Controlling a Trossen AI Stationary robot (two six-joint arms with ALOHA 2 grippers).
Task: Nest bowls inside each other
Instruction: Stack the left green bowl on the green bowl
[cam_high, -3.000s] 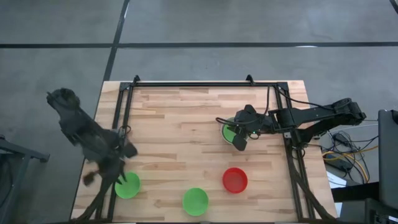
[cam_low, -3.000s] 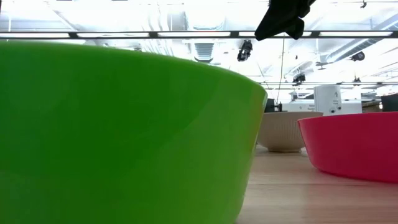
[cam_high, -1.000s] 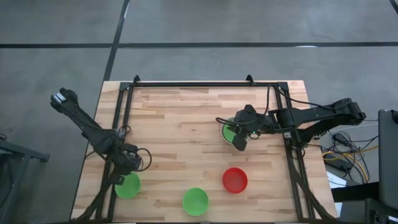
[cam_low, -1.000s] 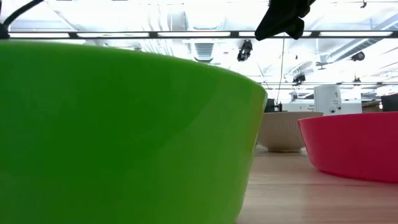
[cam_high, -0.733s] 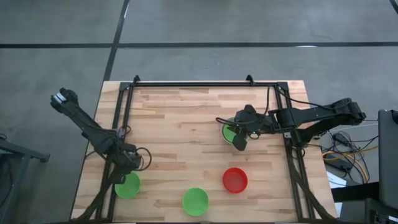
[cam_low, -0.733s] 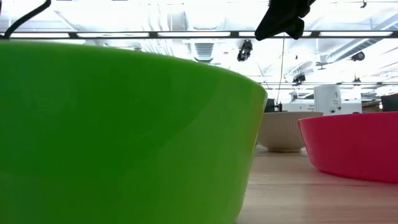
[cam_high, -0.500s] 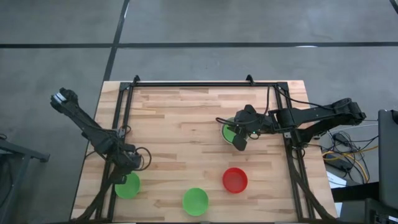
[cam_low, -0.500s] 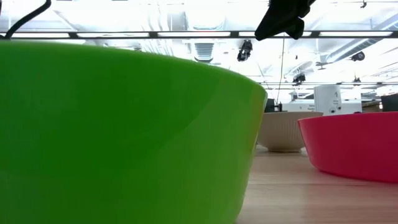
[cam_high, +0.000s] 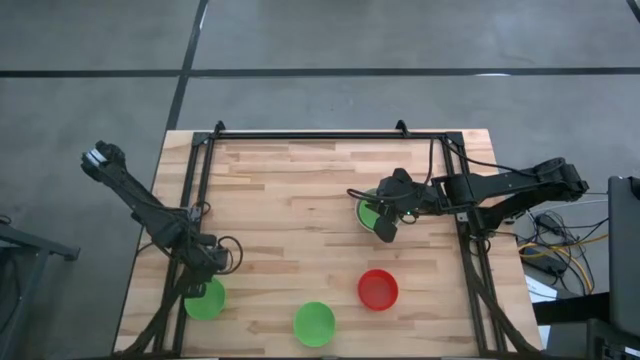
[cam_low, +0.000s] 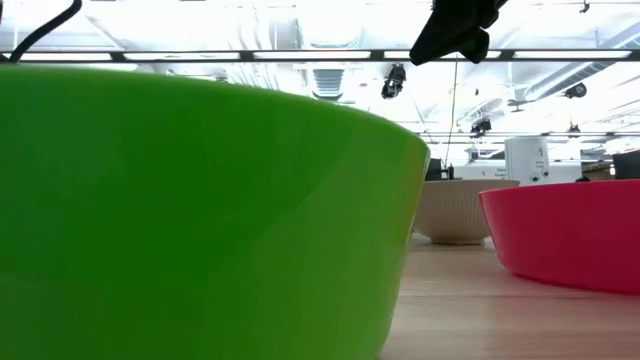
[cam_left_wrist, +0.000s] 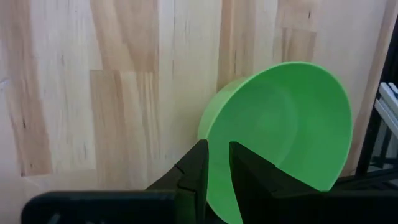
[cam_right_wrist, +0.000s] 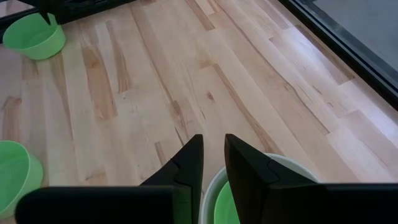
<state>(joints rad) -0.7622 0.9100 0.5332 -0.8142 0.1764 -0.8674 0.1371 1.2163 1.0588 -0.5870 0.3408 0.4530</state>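
A green bowl (cam_high: 205, 300) (cam_left_wrist: 280, 124) stands on its base at the table's near left. My left gripper (cam_high: 206, 274) (cam_left_wrist: 217, 149) hangs over its far rim, pointing steeply down, fingers a narrow gap apart; whether they touch the rim I cannot tell. A second green bowl (cam_high: 314, 323) (cam_low: 200, 220) and a red bowl (cam_high: 378, 289) (cam_low: 570, 230) stand near the front edge. At centre right a pale bowl (cam_low: 455, 210) (cam_right_wrist: 292, 168) holds another green bowl (cam_high: 368, 210). My right gripper (cam_high: 385, 232) (cam_low: 450, 50) (cam_right_wrist: 213, 146) hovers above its near rim, narrowly open and empty.
Black frame rails (cam_high: 310, 135) run along the table's left, far and right sides, and cables trail off at the right. Bare wood (cam_high: 290, 200) lies across the middle and far part of the table between the two arms.
My left gripper has come down to the near-left green bowl, moving a little sideways and turning well round. The bowls have kept their places.
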